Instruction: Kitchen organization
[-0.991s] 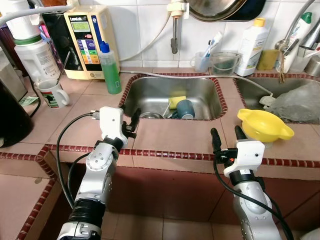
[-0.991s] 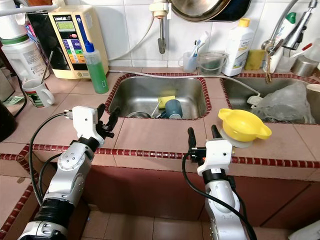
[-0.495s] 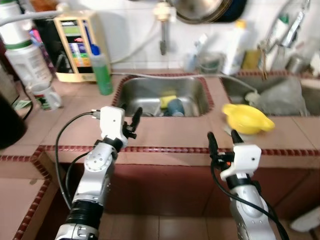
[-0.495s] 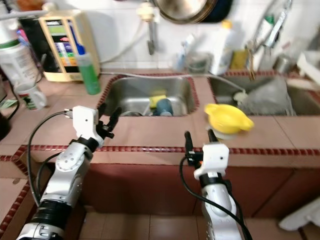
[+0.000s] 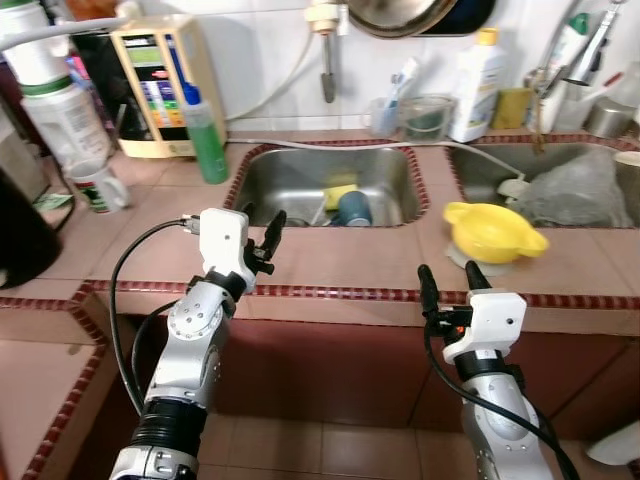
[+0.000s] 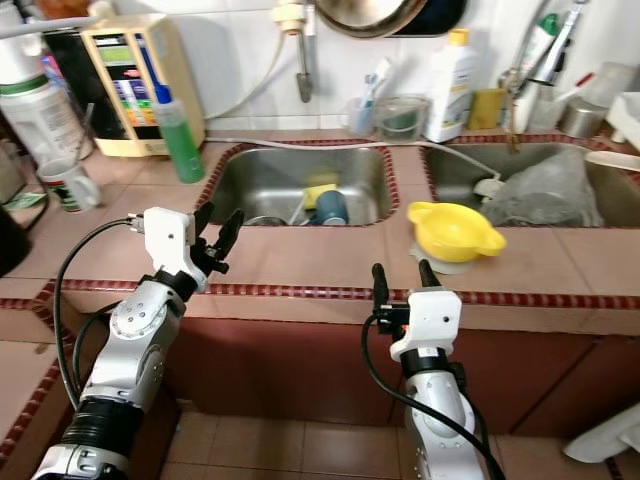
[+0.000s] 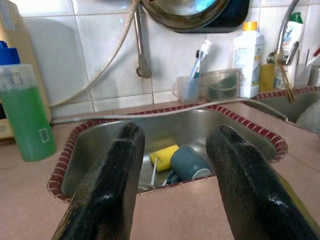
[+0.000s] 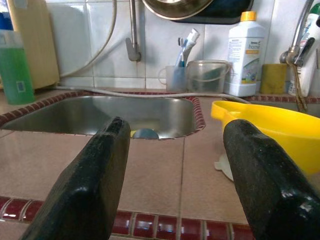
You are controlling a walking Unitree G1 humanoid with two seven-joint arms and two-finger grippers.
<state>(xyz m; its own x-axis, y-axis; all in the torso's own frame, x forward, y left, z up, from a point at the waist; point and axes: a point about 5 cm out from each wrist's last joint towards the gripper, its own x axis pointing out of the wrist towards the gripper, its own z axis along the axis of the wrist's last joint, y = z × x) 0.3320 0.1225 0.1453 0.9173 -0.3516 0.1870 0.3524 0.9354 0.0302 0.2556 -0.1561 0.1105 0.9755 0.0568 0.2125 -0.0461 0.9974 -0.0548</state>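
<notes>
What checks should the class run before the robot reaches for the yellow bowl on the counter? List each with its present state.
1. Right gripper open and empty: ok.
2. Left gripper open and empty: ok.
3. Yellow bowl on the counter, between the two sinks, free of other items on top: ok.
4. Path from right gripper to bowl unobstructed: ok, bare tile between them.
5. Right gripper within reach: cannot tell; it hangs before the counter edge.
6. What the bowl rests on: cannot tell; something pale shows under it.
</notes>
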